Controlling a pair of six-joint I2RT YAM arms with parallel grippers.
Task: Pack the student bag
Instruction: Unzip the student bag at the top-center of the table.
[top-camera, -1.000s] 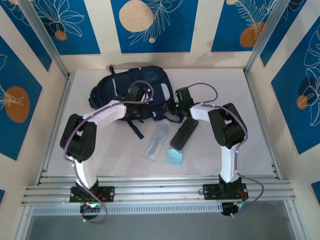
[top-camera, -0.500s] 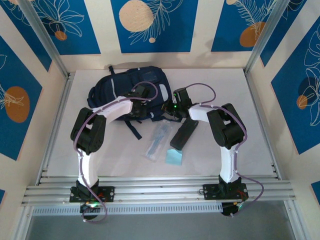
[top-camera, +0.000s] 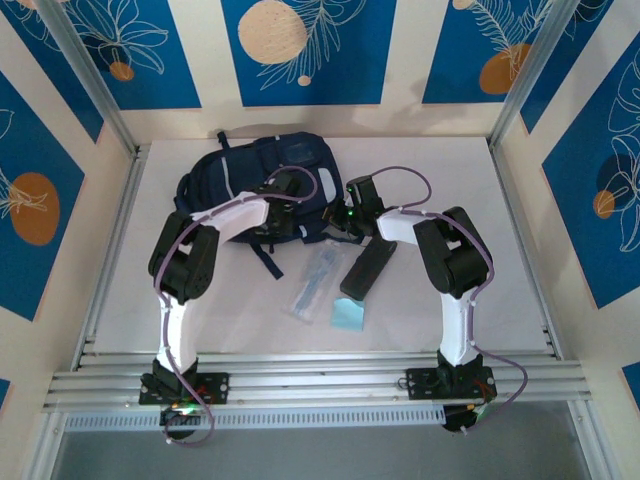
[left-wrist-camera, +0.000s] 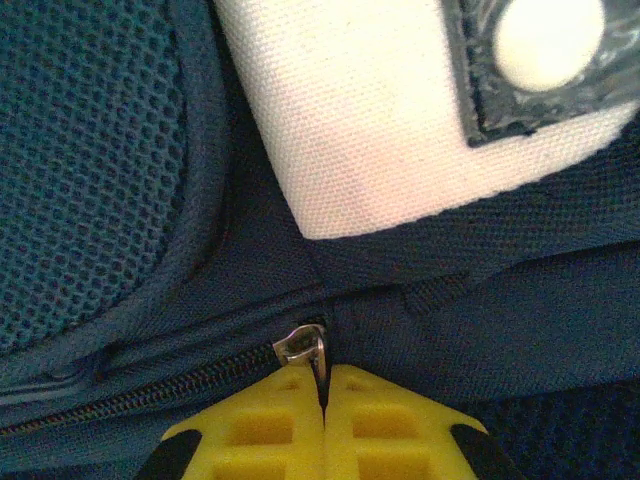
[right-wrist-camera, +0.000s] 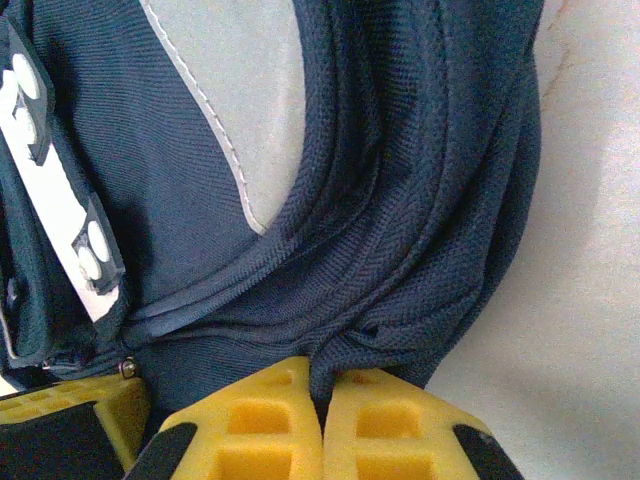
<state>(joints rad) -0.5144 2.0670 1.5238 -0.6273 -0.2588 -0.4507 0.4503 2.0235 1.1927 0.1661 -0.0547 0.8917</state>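
The student bag, dark navy with grey trim, lies at the back of the white table. My left gripper rests on the bag's right part. In the left wrist view its yellow fingers are shut on the metal zipper pull, just below a light grey patch. My right gripper is at the bag's right edge. Its yellow fingers pinch a fold of the bag's navy fabric.
In front of the bag lie a clear pouch with pens, a black case and a light blue pad. A black strap trails toward them. Patterned walls and metal posts enclose the table.
My left arm reached further over the bag and its jaws closed on the zipper pull. The right arm stayed gripping the fabric.
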